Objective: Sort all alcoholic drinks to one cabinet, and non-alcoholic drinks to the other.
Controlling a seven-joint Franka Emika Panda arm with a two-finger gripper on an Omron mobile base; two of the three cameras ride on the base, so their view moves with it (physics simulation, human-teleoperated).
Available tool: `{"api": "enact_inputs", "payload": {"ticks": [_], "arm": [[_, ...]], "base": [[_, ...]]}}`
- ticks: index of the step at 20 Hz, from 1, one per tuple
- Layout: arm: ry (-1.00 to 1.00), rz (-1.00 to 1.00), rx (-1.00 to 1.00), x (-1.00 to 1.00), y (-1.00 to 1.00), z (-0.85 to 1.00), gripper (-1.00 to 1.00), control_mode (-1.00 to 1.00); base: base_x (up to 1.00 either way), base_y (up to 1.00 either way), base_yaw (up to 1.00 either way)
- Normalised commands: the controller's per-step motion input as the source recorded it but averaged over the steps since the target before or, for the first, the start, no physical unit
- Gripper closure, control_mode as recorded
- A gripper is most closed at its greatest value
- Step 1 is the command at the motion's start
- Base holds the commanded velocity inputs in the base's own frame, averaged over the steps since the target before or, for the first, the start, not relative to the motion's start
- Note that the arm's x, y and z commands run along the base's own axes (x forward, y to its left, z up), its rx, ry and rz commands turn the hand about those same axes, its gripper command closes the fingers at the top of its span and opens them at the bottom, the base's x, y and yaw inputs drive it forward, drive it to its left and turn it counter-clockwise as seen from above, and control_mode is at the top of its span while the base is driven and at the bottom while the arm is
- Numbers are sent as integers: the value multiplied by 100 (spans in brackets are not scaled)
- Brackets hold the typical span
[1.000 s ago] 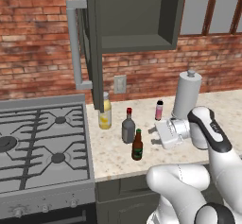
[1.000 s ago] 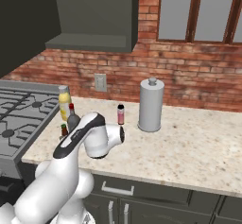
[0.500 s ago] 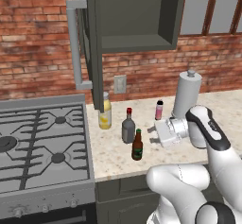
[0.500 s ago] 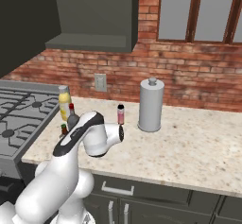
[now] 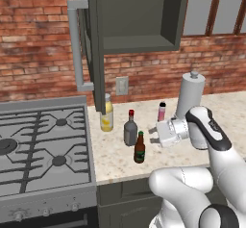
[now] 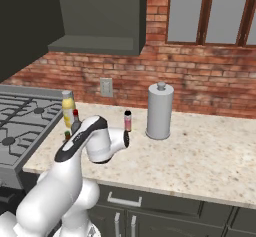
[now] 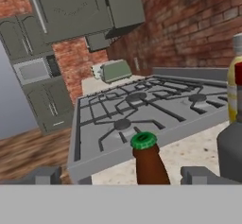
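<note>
Brown beer bottle (image 7: pixel 150 164), green cap, stands ahead of wide-apart finger tips (image 7: pixel 43 176). Stove (image 7: pixel 142 107) behind. Grey bottle (image 7: pixel 231 150) at right.

Speckled beige counter (image 5: pixel 120 159) running right from the gas stove (image 5: pixel 43 150). Nearest the stove, by the wall: tall yellow bottle (image 5: pixel 106 113). Right of the stove and further forward: grey red-capped bottle (image 5: pixel 130 129), with brown beer bottle (image 5: pixel 140 148) just in front. Further from the stove: small pink bottle (image 5: pixel 162 111), then a tall grey canister (image 5: pixel 189 96) near the brick wall.
</note>
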Motion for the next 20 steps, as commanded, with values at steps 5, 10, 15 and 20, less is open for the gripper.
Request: {"api": "enact_inputs", "payload": {"ticks": [5,10,15,20], "arm": [[2,-8,0,0,18,-23,-100,-100],[1,-7,0,0,16,-28,-100,-100],[3,-7,0,0,14,-41,-100,-100],[2,-6,0,0,17,-43,-100,-100]], "base": [[0,0,0],[0,0,0],[0,0,0],[0,0,0]]}}
